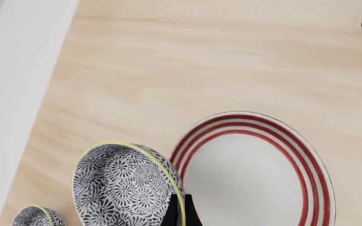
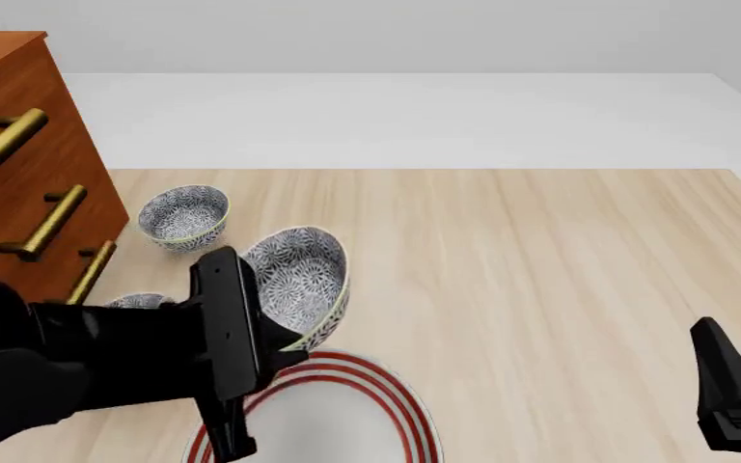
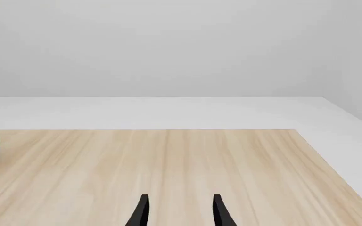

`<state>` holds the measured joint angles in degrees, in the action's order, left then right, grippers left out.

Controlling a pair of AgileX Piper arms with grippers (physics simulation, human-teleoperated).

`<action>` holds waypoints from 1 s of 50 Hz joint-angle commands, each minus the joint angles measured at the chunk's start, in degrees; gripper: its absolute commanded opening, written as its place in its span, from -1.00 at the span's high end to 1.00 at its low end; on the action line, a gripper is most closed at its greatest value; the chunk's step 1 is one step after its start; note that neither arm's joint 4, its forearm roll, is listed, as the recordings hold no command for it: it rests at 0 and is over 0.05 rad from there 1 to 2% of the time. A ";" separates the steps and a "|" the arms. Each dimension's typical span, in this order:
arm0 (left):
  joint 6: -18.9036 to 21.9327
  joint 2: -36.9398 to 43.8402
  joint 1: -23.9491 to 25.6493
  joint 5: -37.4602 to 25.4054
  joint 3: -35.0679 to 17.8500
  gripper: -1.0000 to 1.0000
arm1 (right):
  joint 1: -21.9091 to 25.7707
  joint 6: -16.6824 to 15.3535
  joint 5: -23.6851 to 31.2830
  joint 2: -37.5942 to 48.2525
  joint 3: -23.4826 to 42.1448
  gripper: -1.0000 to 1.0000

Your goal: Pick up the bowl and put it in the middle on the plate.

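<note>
— Three patterned ceramic bowls?
— Yes. Left gripper (image 1: 181,212) pinches one grey-blue floral bowl (image 2: 304,280), tilted, above the red-ringed white plate (image 2: 344,424); two others (image 2: 185,216) sit near the wooden drawers (image 2: 16,174).
— Right gripper (image 3: 179,211)?
— Parted, holding nothing.

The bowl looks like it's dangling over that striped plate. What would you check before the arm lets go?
1. Left tool pinches the bowl by its rim: ok.
2. Bowl level: not ok, tilted steeply.
3. Bowl over the middle of the plate: not ok, it hangs near the far rim.
4. Plate bare: ok where visible.
5. Right tool clear, open: ok.
6. Other bowl apart: ok.
</note>
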<state>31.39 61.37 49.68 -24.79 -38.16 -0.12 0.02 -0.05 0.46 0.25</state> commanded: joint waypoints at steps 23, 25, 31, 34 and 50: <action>-3.72 2.57 8.52 3.35 6.05 1.00 | -0.01 0.02 0.00 0.00 0.00 -1.00; -3.98 3.13 9.01 3.70 6.12 1.00 | 0.00 0.02 0.00 0.02 0.00 -1.00; -2.97 2.82 8.72 3.75 7.32 1.00 | 0.00 0.02 0.00 -0.01 0.00 -1.00; -3.06 2.79 9.12 3.11 7.35 1.00 | 0.00 -0.01 0.00 -0.01 0.00 -1.00; -6.27 6.20 14.25 2.91 7.72 1.00 | 0.00 0.00 0.00 0.00 0.00 -1.00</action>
<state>26.71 65.91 61.25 -21.93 -30.39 -0.11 0.02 -0.05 0.46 0.25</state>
